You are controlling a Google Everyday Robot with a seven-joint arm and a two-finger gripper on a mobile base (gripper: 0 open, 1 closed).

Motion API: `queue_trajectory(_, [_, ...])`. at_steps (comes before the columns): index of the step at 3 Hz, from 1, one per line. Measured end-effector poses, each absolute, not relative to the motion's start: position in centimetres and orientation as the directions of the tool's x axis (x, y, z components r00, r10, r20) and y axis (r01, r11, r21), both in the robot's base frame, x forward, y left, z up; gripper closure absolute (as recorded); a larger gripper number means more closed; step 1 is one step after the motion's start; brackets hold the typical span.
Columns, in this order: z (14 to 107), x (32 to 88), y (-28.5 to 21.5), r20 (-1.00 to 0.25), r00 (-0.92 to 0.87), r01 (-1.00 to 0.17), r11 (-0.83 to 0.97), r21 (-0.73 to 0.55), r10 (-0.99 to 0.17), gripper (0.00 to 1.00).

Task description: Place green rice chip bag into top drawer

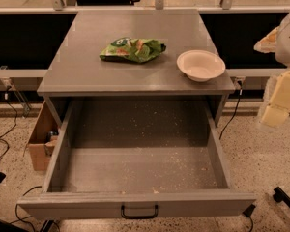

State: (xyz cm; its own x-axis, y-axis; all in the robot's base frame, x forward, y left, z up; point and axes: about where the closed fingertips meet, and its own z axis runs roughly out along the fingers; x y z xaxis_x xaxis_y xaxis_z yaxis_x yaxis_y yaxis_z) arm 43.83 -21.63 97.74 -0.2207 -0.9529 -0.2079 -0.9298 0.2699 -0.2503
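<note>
A green rice chip bag [132, 50] lies crumpled on the grey cabinet top [87, 66], just above the centre of the frame. It is untouched, and the top drawer [77, 206] stands pulled fully out below it. The robot's gripper [276, 111] hangs at the right edge of the frame, off the side of the cabinet and well apart from the bag. It carries nothing that can be seen, and it is fully open.

The task appears to be at its opening step, with the drawer ready to receive but the pickup not yet begun. The next move would likely call for the arm to swing leftward over the cabinet top. It would pass the white bowl [201, 65], which sits near the bag towards the right front corner. The arm would then come down on the soft foil bag squarely enough to pinch it without sliding it away.

The drawer, filling the lower half of the frame, holds only a scatter of pale crumbs [183, 159] on its floor, and its black handle [139, 211] faces the bottom edge. The bowl looks empty. A cardboard box [38, 146] stands on the speckled floor at lower left, beside the cabinet, and its contents are too dim to make out.
</note>
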Motion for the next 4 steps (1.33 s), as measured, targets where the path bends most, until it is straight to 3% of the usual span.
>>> queue_trajectory(2, [97.2, 45.6, -20.6, -0.273, -0.193, -0.922, 0.270, -0.279, -0.942, 0.00])
queue_trajectory(4, [96.6, 55.4, -13.6, -0.549, 0.037, -0.894, 0.218, -0.392, -0.835, 0.00])
